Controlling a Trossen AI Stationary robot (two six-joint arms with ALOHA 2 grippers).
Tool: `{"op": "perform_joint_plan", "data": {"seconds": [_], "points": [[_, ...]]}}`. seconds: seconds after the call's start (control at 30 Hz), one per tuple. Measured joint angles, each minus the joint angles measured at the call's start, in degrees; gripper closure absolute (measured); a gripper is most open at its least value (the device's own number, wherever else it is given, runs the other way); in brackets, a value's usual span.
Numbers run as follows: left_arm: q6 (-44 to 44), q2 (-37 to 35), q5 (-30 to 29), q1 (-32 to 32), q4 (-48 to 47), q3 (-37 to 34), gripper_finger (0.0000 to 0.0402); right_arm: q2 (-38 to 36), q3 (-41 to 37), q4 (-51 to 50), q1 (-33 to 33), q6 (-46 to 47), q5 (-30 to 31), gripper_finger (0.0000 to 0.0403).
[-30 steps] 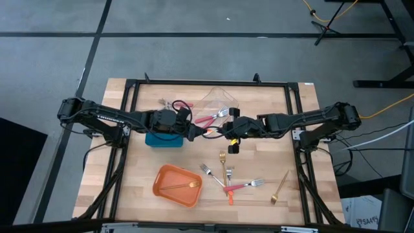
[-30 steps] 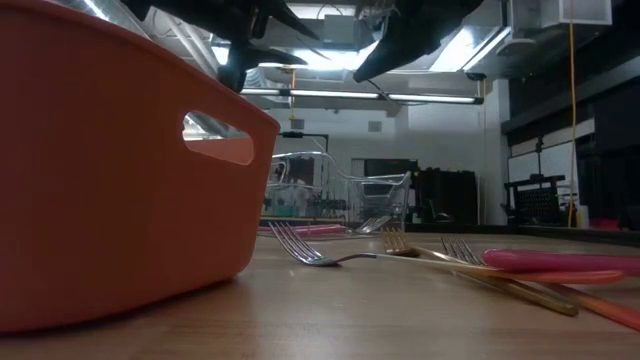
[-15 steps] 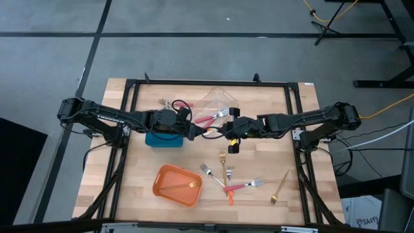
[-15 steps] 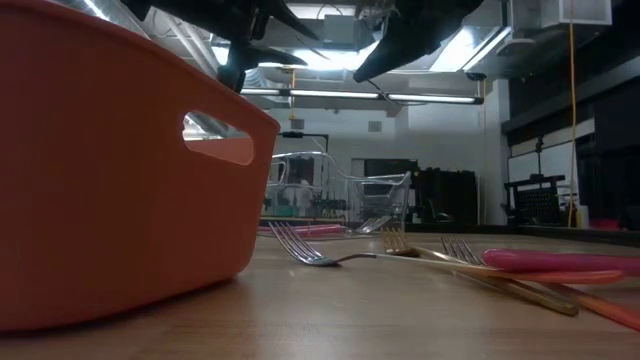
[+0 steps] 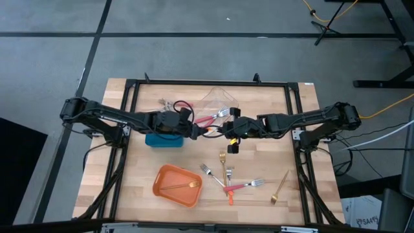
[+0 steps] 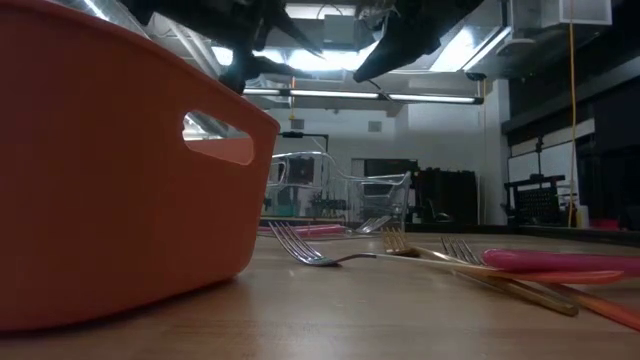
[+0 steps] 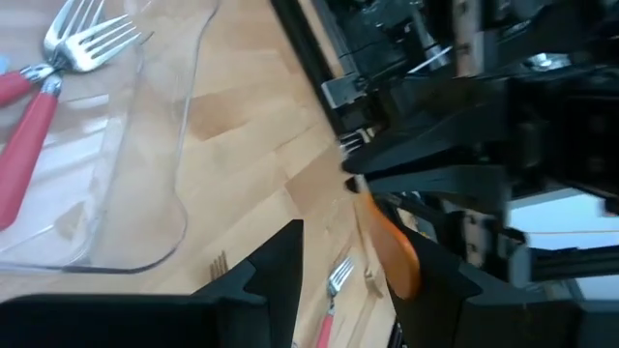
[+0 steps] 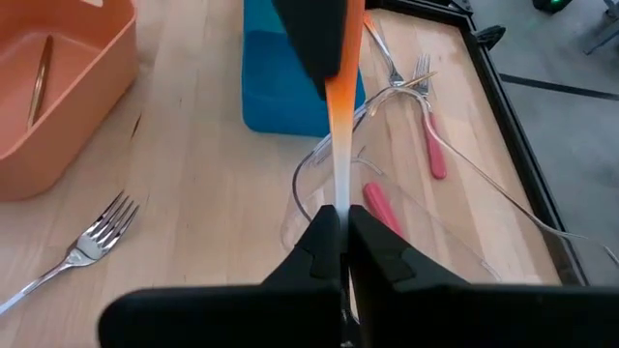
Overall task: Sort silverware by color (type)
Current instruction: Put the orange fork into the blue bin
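Observation:
An orange-handled fork [image 8: 338, 145] is held in the air between my two grippers over the table's middle. My right gripper [image 8: 340, 217] [image 5: 224, 131] is shut on it. The orange handle points toward my left gripper [image 7: 358, 244] [image 5: 196, 132], which is open, with the handle's free end [image 7: 392, 256] between its fingers. Whether a left finger touches the handle I cannot tell. Below sit a clear container [image 8: 406, 193] holding red-handled forks [image 5: 210, 118], a blue container [image 5: 165, 138], and an orange container [image 5: 176, 186] with a gold fork [image 5: 183, 186] lying in it. My right gripper pinches the fork's silver end [image 8: 339, 198] between its two fingers. The fork runs on in line with the fingers, roughly level, toward the table's left. It is lifted clear of the table, and its orange handle [image 8: 340, 97] sticks out free.
Several loose forks lie on the near right of the table: silver ones [image 5: 208, 171], a gold one [image 5: 223, 162], a red-handled one [image 5: 244, 186], an orange-handled one [image 5: 230, 195] and another gold one [image 5: 279, 188]. A black frame [image 5: 294, 116] borders the wooden table.
My left arm has moved a little toward the table's right, bringing its open gripper up around the fork's handle end. The right gripper and the fork have kept still.

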Motion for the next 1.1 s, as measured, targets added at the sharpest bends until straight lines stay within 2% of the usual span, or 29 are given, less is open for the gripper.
{"op": "perform_joint_plan", "data": {"seconds": [0.17,0.53,1.1], "points": [[0.0,1.8,-0.6,0.0,3.2,0.0,0.0268,0.0,0.0,-1.3,0.0,0.1,-0.1,0.0402],[-1.4,2.1,-1.5,0.0,3.4,0.0,0.0273,0.0,-0.2,-2.2,0.0,1.4,-0.5,0.0402],[-1.4,2.1,-1.5,0.1,3.3,0.0,0.034,0.0,-0.2,-2.9,0.0,1.4,-0.5,0.0402]]}}
